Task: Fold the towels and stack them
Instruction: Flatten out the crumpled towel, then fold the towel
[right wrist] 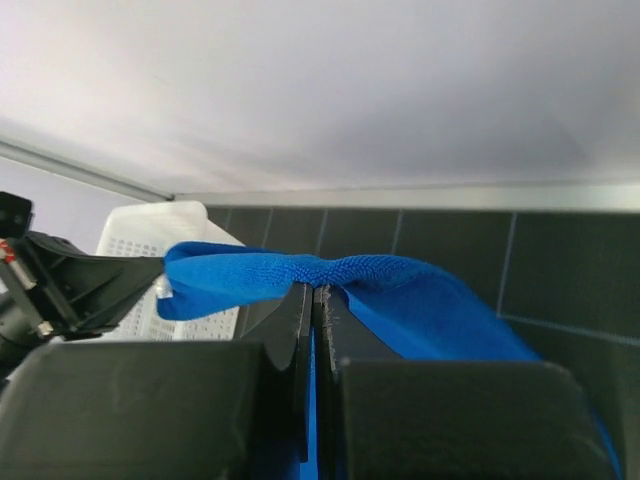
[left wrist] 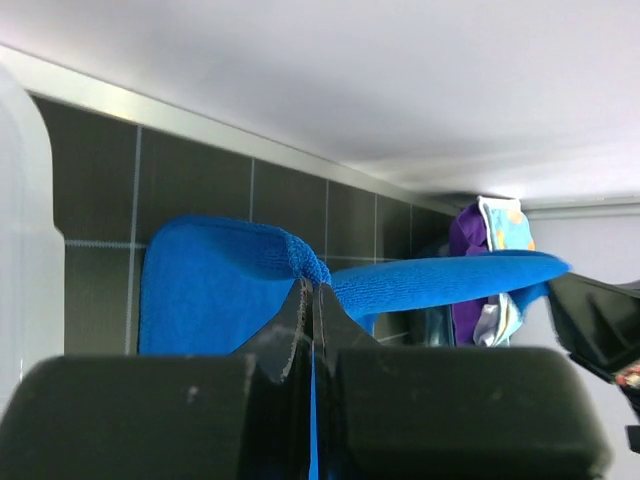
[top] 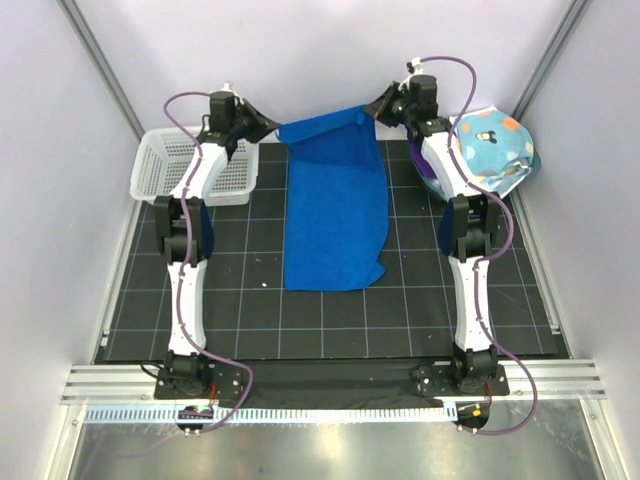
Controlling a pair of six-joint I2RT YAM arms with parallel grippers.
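Observation:
A royal blue towel hangs stretched between both grippers at the back of the table, its lower end lying on the black mat. My left gripper is shut on the towel's left top corner. My right gripper is shut on the right top corner. More towels sit in a heap at the back right: a polka-dot one on top, a purple one under it.
A white mesh basket stands at the back left, beside the left arm. A teal tub holds the heap at the back right. The black gridded mat covers the table; white walls close in on three sides.

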